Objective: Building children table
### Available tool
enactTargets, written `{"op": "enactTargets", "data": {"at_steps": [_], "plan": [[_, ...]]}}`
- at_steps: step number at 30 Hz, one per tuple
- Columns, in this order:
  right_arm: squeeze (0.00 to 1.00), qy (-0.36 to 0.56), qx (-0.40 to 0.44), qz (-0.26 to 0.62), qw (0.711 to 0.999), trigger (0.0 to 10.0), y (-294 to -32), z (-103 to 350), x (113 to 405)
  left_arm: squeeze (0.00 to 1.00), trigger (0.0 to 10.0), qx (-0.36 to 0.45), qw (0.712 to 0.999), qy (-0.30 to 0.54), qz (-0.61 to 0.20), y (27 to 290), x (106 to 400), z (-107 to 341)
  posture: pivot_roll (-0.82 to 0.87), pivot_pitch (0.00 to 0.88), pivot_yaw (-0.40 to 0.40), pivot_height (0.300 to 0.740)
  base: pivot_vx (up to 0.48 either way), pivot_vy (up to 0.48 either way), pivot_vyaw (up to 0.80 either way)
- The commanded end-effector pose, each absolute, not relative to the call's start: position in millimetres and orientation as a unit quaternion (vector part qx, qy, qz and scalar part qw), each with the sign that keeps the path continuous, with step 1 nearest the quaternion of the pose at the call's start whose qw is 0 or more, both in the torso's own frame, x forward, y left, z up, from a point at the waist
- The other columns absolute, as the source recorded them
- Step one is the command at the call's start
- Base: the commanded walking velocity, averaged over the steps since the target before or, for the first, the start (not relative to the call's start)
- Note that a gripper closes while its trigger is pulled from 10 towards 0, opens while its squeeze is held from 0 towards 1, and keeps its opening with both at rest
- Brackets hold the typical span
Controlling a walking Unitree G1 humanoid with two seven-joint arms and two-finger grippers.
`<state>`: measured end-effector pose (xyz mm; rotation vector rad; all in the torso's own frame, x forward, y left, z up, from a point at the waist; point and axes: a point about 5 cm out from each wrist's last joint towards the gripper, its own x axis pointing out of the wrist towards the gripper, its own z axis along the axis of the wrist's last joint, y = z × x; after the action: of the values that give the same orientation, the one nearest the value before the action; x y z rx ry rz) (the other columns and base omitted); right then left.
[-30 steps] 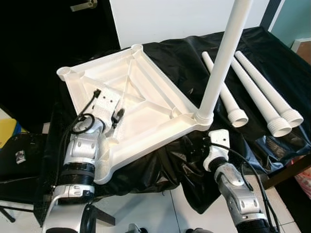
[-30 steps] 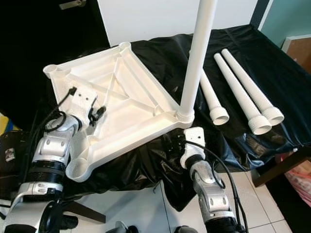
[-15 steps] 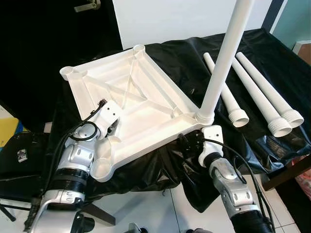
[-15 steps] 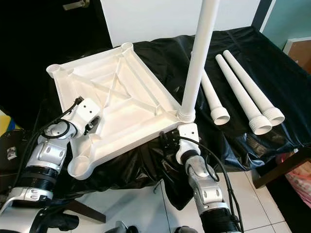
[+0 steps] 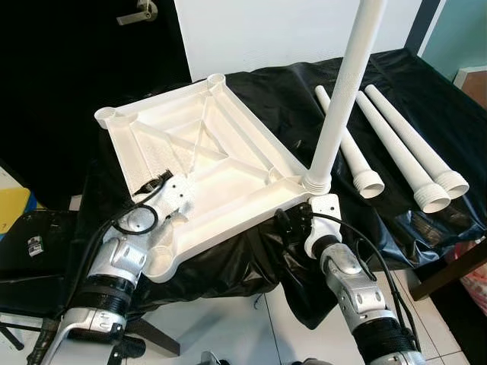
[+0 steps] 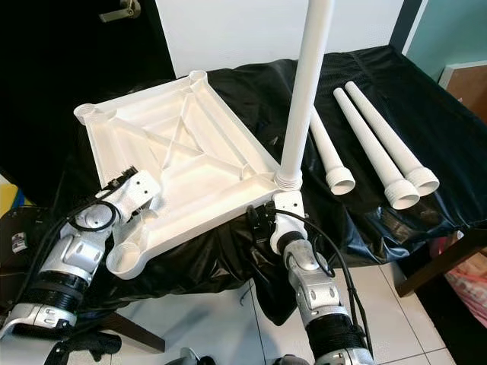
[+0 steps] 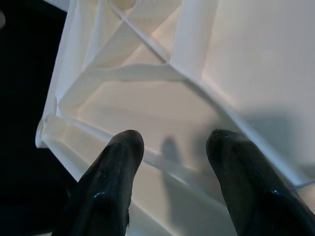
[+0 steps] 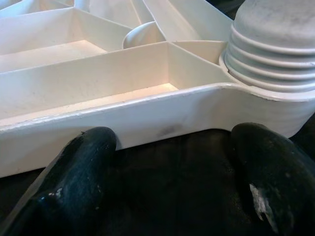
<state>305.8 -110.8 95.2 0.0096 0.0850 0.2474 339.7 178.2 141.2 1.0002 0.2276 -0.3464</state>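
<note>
The white children's table top point(image 5: 228, 122) lies upside down on a black-draped table, its ribbed underside facing up. One white leg point(image 5: 342, 91) stands upright in the socket at the near right corner. Three loose legs point(image 5: 396, 141) lie side by side to the right. My left gripper point(image 5: 179, 194) is open above the ribs point(image 7: 147, 73) near the top's near left corner. My right gripper point(image 8: 172, 142) is open and low in front of the near right corner, its fingertips point(image 8: 83, 157) against the rim just below the leg's threaded collar point(image 8: 275, 54).
The black cloth point(image 5: 426, 84) hangs over the table's front edge. A dark door with a handle point(image 5: 141, 9) stands at the back left. A black chair stands on the floor to the left. A wooden table edge point(image 5: 456, 266) juts out at the right.
My left gripper has come down lower over the left part of the underside. My right gripper has come up closer to the corner under the upright leg.
</note>
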Motion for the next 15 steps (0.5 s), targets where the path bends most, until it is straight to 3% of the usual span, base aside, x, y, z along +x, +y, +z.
{"op": "enactTargets", "data": {"at_steps": [1, 9, 10, 15], "plan": [[0.00, 0.046, 0.010, 0.126, 0.991, 10.0, -106, 94, 308, 0.00, 10.0, 0.461, 0.838, 0.158, -0.247, 168, 327, 115, -0.05, 0.056, 0.041, 0.740, 0.000, 0.000, 0.00], [0.00, 0.036, 0.015, 0.129, 0.991, 10.0, -104, 97, 320, 0.00, 10.0, 0.426, 0.798, 0.180, -0.386, 142, 300, 99, -0.05, 0.061, 0.038, 0.740, 0.000, 0.000, 0.00], [0.00, 0.034, 0.020, 0.130, 0.991, 10.0, -104, 99, 324, 0.00, 10.0, 0.406, 0.782, 0.185, -0.434, 132, 287, 96, -0.05, 0.068, 0.037, 0.740, 0.000, 0.000, 0.00], [0.00, 0.028, 0.030, 0.133, 0.990, 10.0, -104, 102, 330, 0.00, 10.0, 0.386, 0.769, 0.191, -0.473, 121, 274, 97, -0.05, 0.071, 0.033, 0.740, 0.000, 0.000, 0.00]]}}
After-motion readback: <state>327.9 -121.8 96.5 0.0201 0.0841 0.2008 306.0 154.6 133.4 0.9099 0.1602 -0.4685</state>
